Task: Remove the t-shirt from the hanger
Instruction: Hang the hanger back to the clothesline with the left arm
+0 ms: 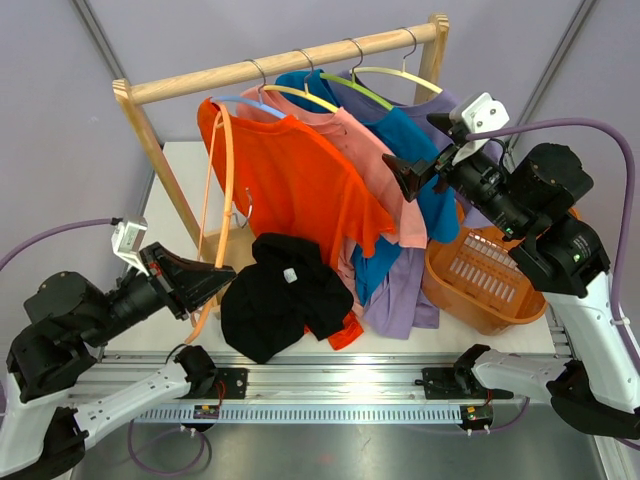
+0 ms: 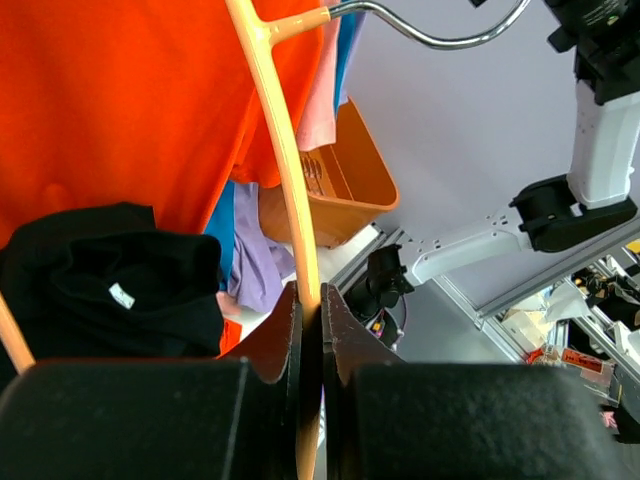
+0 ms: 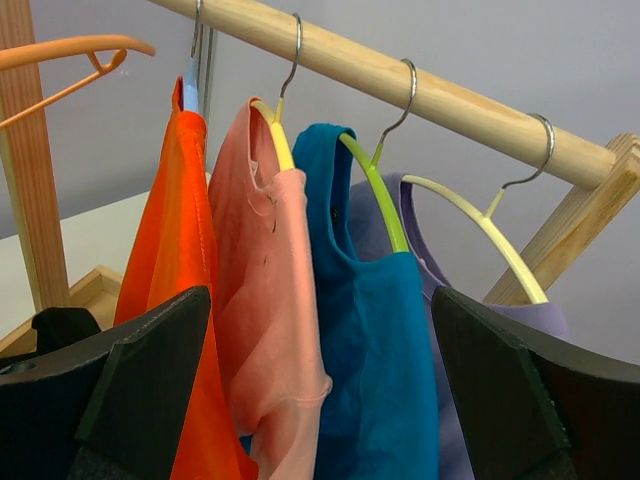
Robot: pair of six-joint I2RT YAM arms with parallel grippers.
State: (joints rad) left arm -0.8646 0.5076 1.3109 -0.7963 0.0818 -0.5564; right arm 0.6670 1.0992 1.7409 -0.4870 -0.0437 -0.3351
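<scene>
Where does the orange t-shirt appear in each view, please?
Top external: orange t-shirt centre-left, leftmost garment hanging.
Left wrist: orange t-shirt fills the upper left.
Right wrist: orange t-shirt left of centre, edge-on.
Shared landmark: the pink t-shirt hanging next to it.

Black-and-white arms (image 1: pixel 600 310), purple cables (image 1: pixel 570 121), black pincers (image 1: pixel 408 178)

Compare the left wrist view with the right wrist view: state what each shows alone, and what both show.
Left wrist only: the left gripper shut on the orange hanger, and the orange basket. Right wrist only: the wooden rail with hanger hooks over it, and the open right gripper. Both: the orange t-shirt and that orange hanger.
</scene>
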